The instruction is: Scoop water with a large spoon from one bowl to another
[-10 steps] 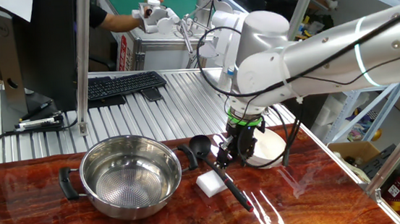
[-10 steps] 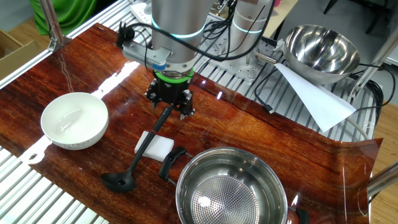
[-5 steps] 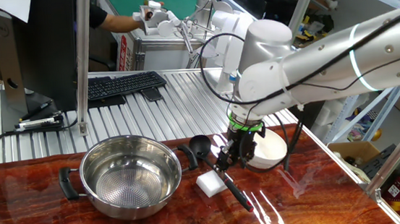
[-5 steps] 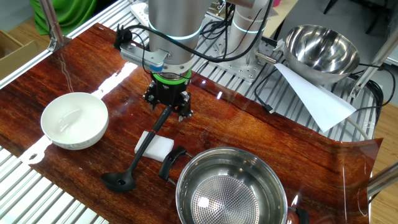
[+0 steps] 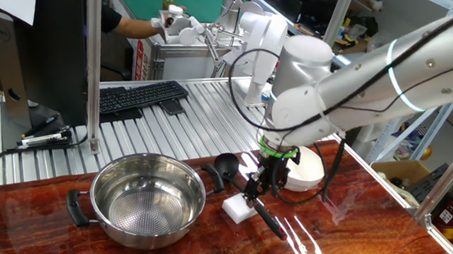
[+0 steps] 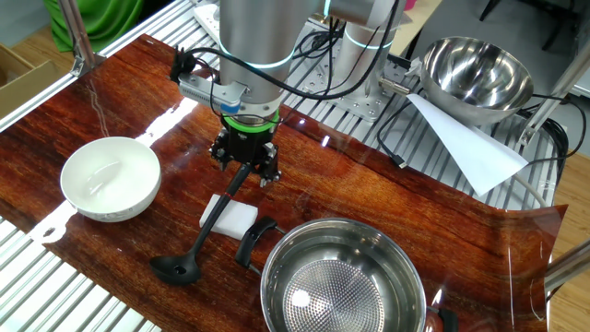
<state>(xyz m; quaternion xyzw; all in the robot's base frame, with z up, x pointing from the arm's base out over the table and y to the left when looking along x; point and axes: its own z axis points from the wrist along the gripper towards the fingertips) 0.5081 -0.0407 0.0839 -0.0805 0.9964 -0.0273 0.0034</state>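
Over the ladle (image 6: 205,234) handle on the unlabelled white block (image 6: 230,216), open jaws, no legible writing

From the keyboard side, the table (image 5: 47,241) carries the pot (image 5: 148,200) at its centre, with the ladle (image 5: 244,189) just beside it at three o'clock. The ladle's cup lies by the pot's near handle, and its handle runs toward five o'clock across the top of the block (image 5: 238,207), which lies between pot and bowl (image 5: 306,169). The bowl sits further out at three o'clock, partly behind the gripper (image 5: 264,185). The gripper hangs over the ladle's handle, pointing down, jaws spread to either side of it. A keyboard (image 5: 137,96) lies at twelve o'clock, well behind the pot, on the slatted surface. From the opposite side, a second metal bowl (image 6: 479,69) stands between two and three o'clock from the gripper (image 6: 244,166), off the table.
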